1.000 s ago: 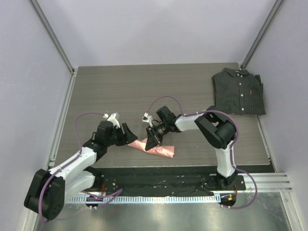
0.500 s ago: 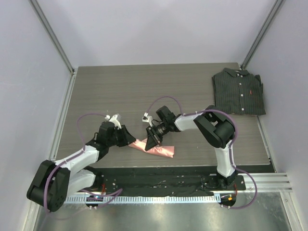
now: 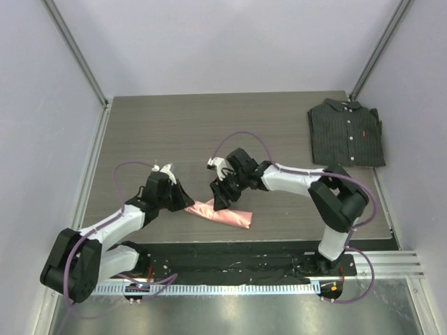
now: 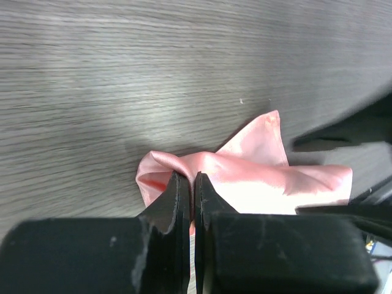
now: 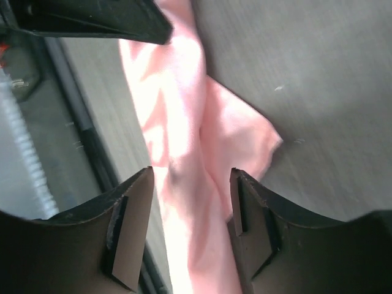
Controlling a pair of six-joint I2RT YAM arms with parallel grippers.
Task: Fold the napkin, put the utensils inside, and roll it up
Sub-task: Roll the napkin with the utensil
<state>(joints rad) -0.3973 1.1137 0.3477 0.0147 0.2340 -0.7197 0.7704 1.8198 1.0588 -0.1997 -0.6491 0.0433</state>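
The salmon-pink napkin (image 3: 223, 213) lies bunched into a long narrow roll near the table's front edge. My left gripper (image 3: 187, 203) is shut on the napkin's (image 4: 245, 177) left end, a fold of cloth pinched between its fingers (image 4: 211, 196). My right gripper (image 3: 221, 202) hovers open just above the napkin's (image 5: 184, 184) middle, its fingers (image 5: 254, 214) standing on either side of the cloth without touching it. The utensils are out of view.
A dark pinstriped folded shirt (image 3: 347, 132) lies at the back right of the grey wood-grain table (image 3: 209, 132). The black front rail (image 3: 230, 248) runs just below the napkin. Grey walls close the sides.
My left gripper closed on the napkin's left end. My right gripper opened, let go of the cloth and lifted slightly, its elbow swinging out to the right.
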